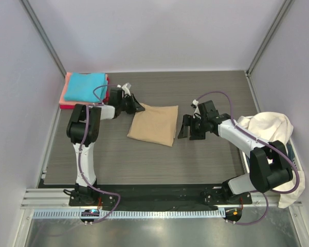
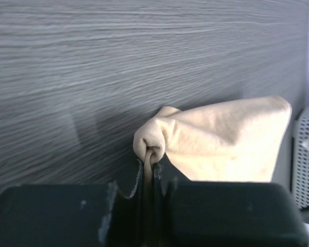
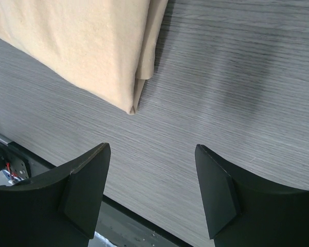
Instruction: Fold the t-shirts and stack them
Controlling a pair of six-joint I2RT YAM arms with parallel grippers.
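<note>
1. Stack: turquoise t-shirt sits on top at the far-left corner of the table; pink and red t-shirts show as edges under it; we count those as folded and stacked.
2. Tan t-shirt lies mid-table, folded to a compact rectangle; right wrist view shows its layered edges slightly offset; folding looks done or close to it; it is not on the stack yet.
3. Left gripper is clamped on the tan shirt's corner nearest the stack; fabric is bunched between the closed fingers; we cannot tell whether that corner is off the table.
4. Right gripper has jaws wide apart with nothing between them; it sits just beside the tan shirt's opposite edge, not touching.
5. Cream-white t-shirts are heaped unfolded at the right edge of the table, by the white basket; we cannot count them.
6. Our read: three of the visible shirts are finished; the tan one needs only the transfer onto the stack; the white heap is all outstanding, so a fair share of folding remains.
</note>
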